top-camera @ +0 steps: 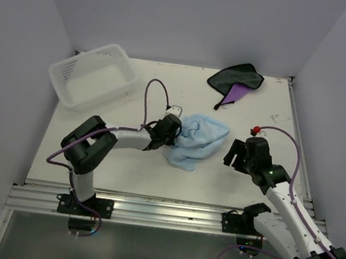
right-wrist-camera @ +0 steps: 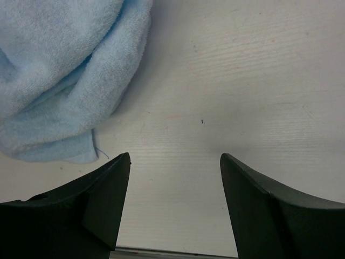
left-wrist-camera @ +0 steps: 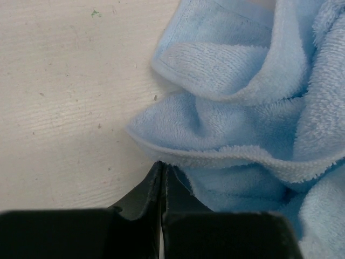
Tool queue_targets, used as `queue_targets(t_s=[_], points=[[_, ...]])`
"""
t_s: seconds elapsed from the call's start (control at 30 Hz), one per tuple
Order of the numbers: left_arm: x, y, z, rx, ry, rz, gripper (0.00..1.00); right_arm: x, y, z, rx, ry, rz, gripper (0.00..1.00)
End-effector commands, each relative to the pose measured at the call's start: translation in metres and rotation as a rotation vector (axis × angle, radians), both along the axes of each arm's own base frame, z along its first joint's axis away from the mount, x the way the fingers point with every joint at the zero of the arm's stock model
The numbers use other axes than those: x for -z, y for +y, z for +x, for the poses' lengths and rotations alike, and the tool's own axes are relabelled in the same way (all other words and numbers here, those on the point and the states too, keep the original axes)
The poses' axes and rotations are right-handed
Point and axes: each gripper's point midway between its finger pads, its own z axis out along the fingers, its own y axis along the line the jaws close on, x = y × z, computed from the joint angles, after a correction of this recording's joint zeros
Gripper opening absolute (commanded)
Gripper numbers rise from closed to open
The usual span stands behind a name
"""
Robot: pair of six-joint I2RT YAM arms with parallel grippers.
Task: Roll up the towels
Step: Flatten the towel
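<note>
The blue towel (top-camera: 199, 142) lies in a crumpled heap near the middle of the table (top-camera: 125, 168), its folds piled on one another and nowhere near flat. The purple towel (top-camera: 235, 80) sits bunched at the far side, well apart, mostly dark face up, and a basket (top-camera: 102, 95) stands at the far left. The left gripper (left-wrist-camera: 162, 164) is clenched, its jaws pressed together with the tips touching the blue towel's stitched edge; whether a sliver of cloth is caught between them I cannot tell. The right gripper (right-wrist-camera: 175, 155) hangs released, jaws wide, over bare table just beside the heap's right side, holding nothing. The terry looks light, limp and thick-piled, so it should drape and drag rather than keep a shape, and a pinch in the fluffy middle would likely lift only one layer. The stitched border is the firmer place to grasp, ideally at two corners, one per gripper, so the cloth can be pulled flat before rolling. The risk is a fold slipping loose as it is drawn out
</note>
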Motion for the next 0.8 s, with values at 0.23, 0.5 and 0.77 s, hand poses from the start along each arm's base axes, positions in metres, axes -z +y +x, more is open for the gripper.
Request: queue_targets(t_s=[0.23,0.5,0.77], points=[[-0.029,0.019,-0.025,0.039,-0.015,0.005,0.0,0.011,0.059,-0.012,-0.17,-0.048,0.271,0.57],[-0.118,0.006,-0.038,0.118,-0.182,-0.152,0.0,0.006,0.094,-0.01,-0.256,-0.055,0.283,0.57],[-0.168,0.01,-0.058,0.135,-0.216,-0.231,0.0,0.017,0.134,-0.017,-0.351,-0.004,0.298,0.6]])
